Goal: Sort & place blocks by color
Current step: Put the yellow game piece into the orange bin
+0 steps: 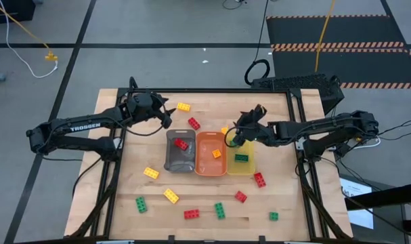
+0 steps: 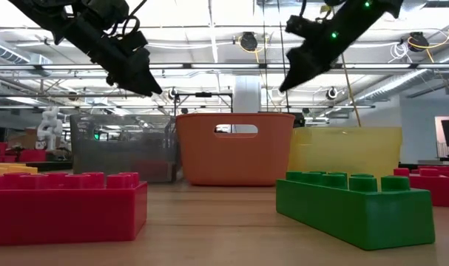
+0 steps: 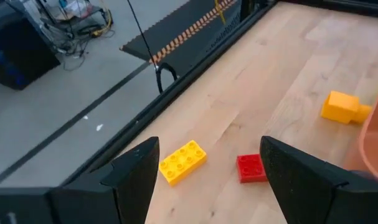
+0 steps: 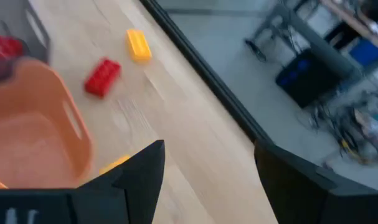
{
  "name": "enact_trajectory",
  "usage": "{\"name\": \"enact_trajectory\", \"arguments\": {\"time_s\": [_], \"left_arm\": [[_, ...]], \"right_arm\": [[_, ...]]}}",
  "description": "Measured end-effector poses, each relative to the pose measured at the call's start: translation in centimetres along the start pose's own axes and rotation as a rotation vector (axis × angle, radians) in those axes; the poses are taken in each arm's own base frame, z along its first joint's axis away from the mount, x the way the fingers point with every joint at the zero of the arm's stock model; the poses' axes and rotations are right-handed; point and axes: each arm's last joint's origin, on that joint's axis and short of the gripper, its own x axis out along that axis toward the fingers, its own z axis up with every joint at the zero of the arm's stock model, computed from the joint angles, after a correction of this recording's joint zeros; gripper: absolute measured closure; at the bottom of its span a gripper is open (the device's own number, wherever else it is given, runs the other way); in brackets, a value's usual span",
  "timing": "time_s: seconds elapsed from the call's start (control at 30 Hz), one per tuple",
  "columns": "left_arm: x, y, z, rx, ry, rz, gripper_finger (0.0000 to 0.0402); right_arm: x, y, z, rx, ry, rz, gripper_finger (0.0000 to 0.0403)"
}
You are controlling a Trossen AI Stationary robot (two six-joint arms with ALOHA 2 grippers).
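Small studded blocks lie scattered on the wooden table (image 1: 279, 108). A red block (image 1: 182, 144) rests in the grey tray (image 1: 171, 160), an orange one (image 1: 217, 153) in the orange tray (image 1: 204, 165) and a green one (image 1: 241, 158) in the yellow tray (image 1: 240, 169). My left gripper (image 1: 166, 114) hangs open above the table's far left part, with a yellow block (image 3: 182, 162) and a red block (image 3: 251, 168) on the wood below its fingers. My right gripper (image 1: 232, 137) hangs open over the far ends of the orange and yellow trays, holding nothing.
Loose blocks lie along the near half: yellow (image 1: 151, 173), yellow (image 1: 171, 196), green (image 1: 141, 204), red (image 1: 191, 214), green (image 1: 220, 210), red (image 1: 240, 196), red (image 1: 259, 179), green (image 1: 273, 216). A yellow block (image 3: 344, 107) sits by the orange tray's far end. A black frame edges the table.
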Motion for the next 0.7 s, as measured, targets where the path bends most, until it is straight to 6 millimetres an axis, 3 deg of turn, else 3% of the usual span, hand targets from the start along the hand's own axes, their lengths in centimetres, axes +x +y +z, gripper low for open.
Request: {"name": "enact_trajectory", "arguments": {"time_s": [0.17,0.4,0.57,0.7], "left_arm": [[-0.3,-1.3,-0.9,-0.126,0.091,-0.096,0.0124],[-0.6,-4.4,-2.6,-0.104,0.082,-0.218,0.0124],[-1.0,-4.5,-1.5,-0.043,0.061,-0.222,0.0124],[-1.8,-3.3,1.7,0.035,0.088,-0.125,0.0124]], "right_arm": [[-0.1,0.3,1.0,0.001,-0.08,0.086,0.0174],[-0.2,1.2,1.8,0.16,-0.231,0.334,0.0177],[-0.6,1.5,1.8,0.26,-0.254,0.468,0.0177],[-1.1,2.3,1.4,0.233,-0.23,0.576,0.0177]]}}
